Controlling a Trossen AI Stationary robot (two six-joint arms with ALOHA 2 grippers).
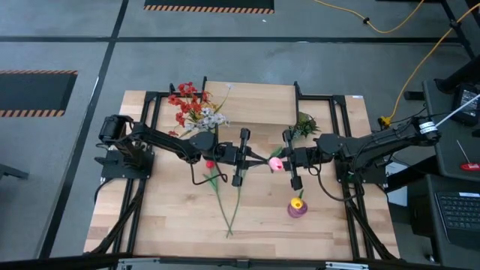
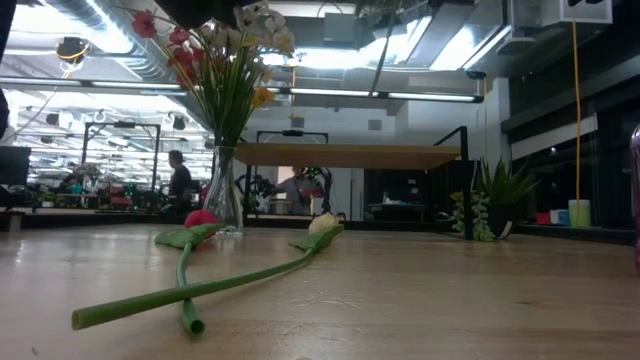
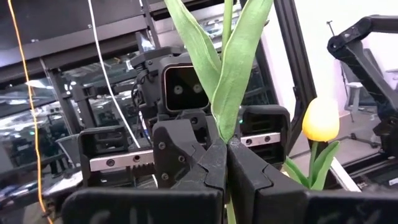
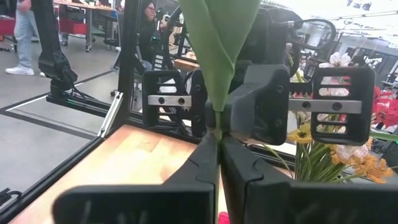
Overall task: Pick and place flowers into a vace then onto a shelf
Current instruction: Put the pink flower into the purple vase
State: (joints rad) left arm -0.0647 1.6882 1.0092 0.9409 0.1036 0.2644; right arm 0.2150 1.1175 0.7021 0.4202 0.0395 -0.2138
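A pink tulip (image 1: 276, 161) stands upright in the air over the middle of the table. My left gripper (image 1: 264, 159) and my right gripper (image 1: 280, 160) face each other, and both are shut on its green stem. A glass vase (image 2: 225, 200) filled with red, white and yellow-orange flowers (image 1: 193, 105) stands on the table at the left end of the shelf (image 1: 251, 103). A red tulip (image 2: 200, 218) and a pale tulip (image 2: 322, 222) lie flat on the table, stems pointing toward the near edge. My left gripper pinches the tulip's stem (image 3: 227, 138) between its two fingers, just below where the leaves (image 3: 233, 62) spread. The fingers come level from the table's left, across the stem. The tulip is upright and lifted clear. My right gripper pinches the same stem (image 4: 217, 121) between its two fingers, right beside the left gripper's fingertips (image 4: 249, 112). The fingers come level from the table's right, across the stem. A broad leaf (image 4: 217, 37) rises above the hold.
A small purple vase (image 1: 298, 208) with a yellow tulip (image 3: 320, 118) stands near the front right. A green leafy plant (image 1: 304, 124) sits by the shelf's right end. Black frame rails (image 1: 341, 150) run along both sides of the table.
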